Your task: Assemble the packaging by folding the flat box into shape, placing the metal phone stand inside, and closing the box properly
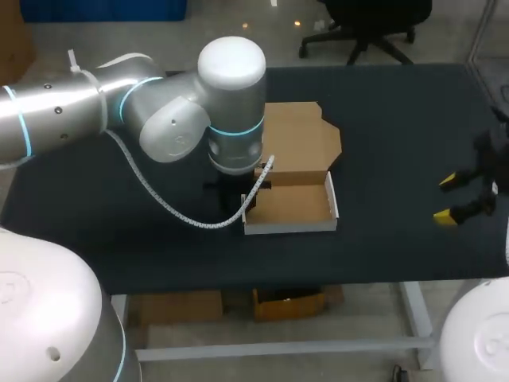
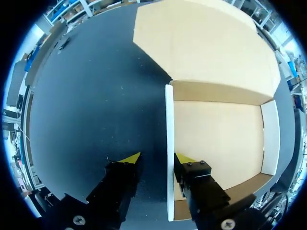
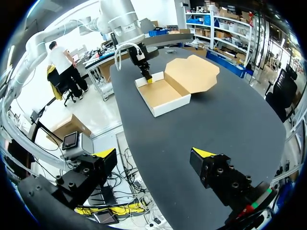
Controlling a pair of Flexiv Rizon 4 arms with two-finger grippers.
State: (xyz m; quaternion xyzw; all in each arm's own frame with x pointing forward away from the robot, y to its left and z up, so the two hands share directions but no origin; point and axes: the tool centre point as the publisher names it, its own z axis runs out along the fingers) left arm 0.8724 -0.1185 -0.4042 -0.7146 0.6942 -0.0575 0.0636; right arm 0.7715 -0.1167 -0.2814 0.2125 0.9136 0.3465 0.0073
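The box (image 1: 290, 205) sat near the middle of the dark desk (image 1: 398, 119), already up as a shallow tray: white outer walls, brown floor. Its lid (image 1: 298, 143) lay flat on the desk on the far side, hinged to the tray's far wall.

The left arm (image 1: 159, 111) came in from the left and stood right over the tray's left wall (image 2: 169, 143). And there it was in the wrist view: the left claw (image 2: 157, 159) straddled that wall, one yellow tip outside over the bare desk, the other inside over the brown floor. The fingers were spread. The inner one was close against the wall, the outer one clearly apart from it, so there was no pinch on the cardboard.

Over on the right, the right claw (image 1: 448, 199) hung near the desk's right edge, well apart from the box, with its fingers wide and nothing between them. Its own camera looked across the desk at the tray (image 3: 163, 93), with the left claw (image 3: 146, 76) at the tray's far corner.
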